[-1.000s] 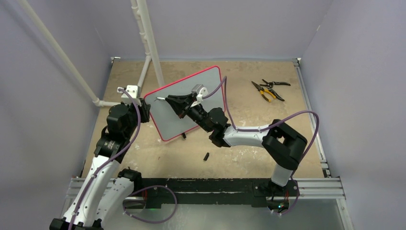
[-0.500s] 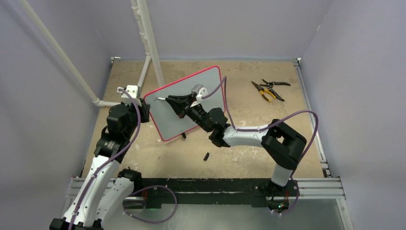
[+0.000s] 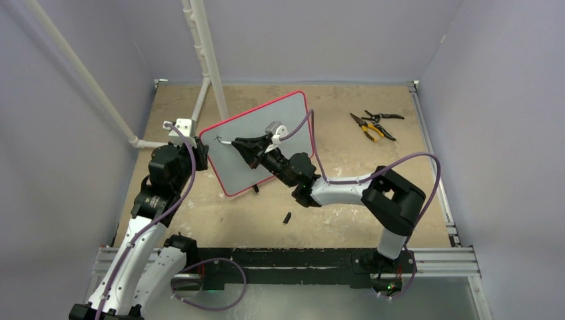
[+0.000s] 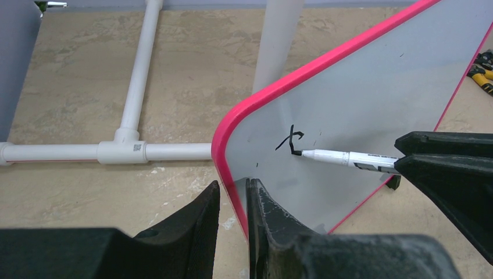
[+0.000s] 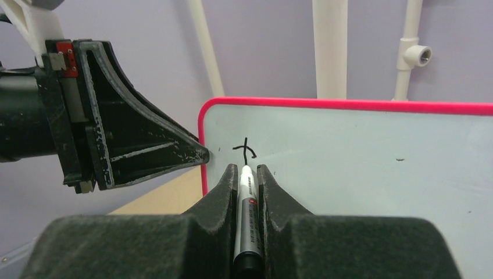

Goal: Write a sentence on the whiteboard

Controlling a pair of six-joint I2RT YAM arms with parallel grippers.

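The whiteboard (image 3: 231, 168), pale grey with a pink rim, stands tilted on the table. My left gripper (image 4: 232, 200) is shut on its left edge, with the rim (image 4: 231, 174) between the fingers. My right gripper (image 5: 246, 174) is shut on a white marker (image 5: 246, 197), and the black tip touches the board near its upper left corner. Of the sentence, only one small black scrawl (image 4: 290, 141) shows, also seen in the right wrist view as a crossed stroke (image 5: 245, 150). From above, the right gripper (image 3: 234, 142) reaches across the board's face and the left gripper (image 3: 198, 150) sits at its left side.
Black and yellow pliers (image 3: 374, 125) lie at the back right. A small black cap (image 3: 287, 217) lies on the table in front of the board. White pipes (image 3: 200, 60) rise behind the board's left corner, with a white block (image 3: 181, 127) beside the left gripper.
The marker tip has moved a little on the board, and a small black stroke now shows there. The board and the left arm have stayed put.
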